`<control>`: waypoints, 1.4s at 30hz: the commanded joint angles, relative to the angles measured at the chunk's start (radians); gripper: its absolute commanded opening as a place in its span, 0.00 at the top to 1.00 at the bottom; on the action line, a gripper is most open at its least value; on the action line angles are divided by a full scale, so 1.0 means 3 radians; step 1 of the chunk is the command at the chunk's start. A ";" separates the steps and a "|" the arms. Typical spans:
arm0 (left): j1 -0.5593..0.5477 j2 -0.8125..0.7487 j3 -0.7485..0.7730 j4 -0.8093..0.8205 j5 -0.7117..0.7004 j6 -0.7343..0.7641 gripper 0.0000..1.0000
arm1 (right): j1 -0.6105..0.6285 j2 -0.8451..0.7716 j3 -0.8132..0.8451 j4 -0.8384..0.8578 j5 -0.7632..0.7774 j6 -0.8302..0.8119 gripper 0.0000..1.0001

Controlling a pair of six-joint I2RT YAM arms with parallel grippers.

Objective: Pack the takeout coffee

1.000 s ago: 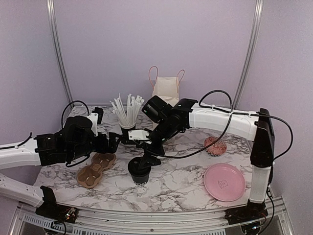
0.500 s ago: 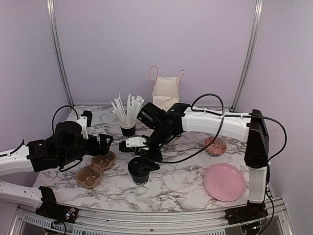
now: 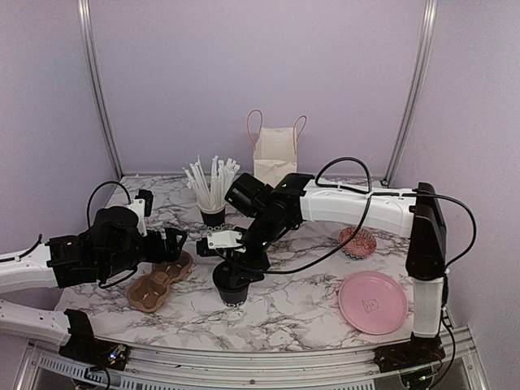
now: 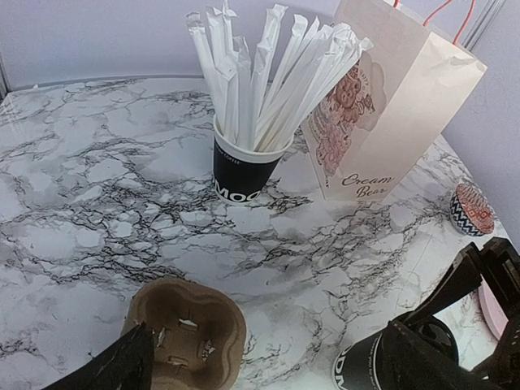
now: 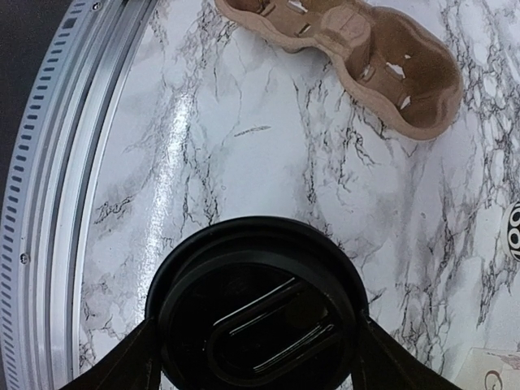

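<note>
Lid of takeout coffee between fingers of the right tool, grip unclear; left tool wide apart.

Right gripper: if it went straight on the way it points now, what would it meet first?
The black lid on the takeout coffee cup. The right gripper points down at it, fingers flanking the lid; whether they already touch is unclear.
</note>
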 commanded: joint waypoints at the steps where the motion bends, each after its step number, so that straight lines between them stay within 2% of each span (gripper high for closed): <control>1: 0.0021 -0.0030 -0.0020 -0.0048 0.0010 -0.0036 0.01 | 0.0024 0.0043 0.0042 -0.0089 0.0023 0.0020 0.25; 10: 0.0029 0.0003 0.0025 -0.0059 0.0034 -0.0021 0.01 | -0.0030 -0.0150 -0.0040 -0.0100 0.0035 0.0066 0.27; 17: 0.0111 0.0120 0.0033 -0.0131 0.0028 0.0041 0.01 | -0.0369 -0.0420 -0.0308 -0.0128 -0.0100 0.0121 0.28; 24: 0.0278 0.0233 -0.0029 -0.0154 0.0206 0.0049 0.01 | -0.0937 -0.0908 -0.0857 0.0042 -0.0089 0.0194 0.29; 28: 0.0316 0.0307 0.0010 -0.0154 0.0274 0.0098 0.01 | -0.1344 -0.1050 -0.0964 0.0010 -0.0079 0.0237 0.29; 34: 0.0358 0.0477 0.0079 -0.0162 0.0344 0.0147 0.01 | -0.1996 -0.1092 -0.0889 0.0052 0.0131 0.0288 0.29; 42: 0.0556 0.0713 0.0217 -0.0468 0.0382 0.0059 0.02 | -0.2706 -0.0732 -0.0447 0.0145 0.0220 0.0465 0.29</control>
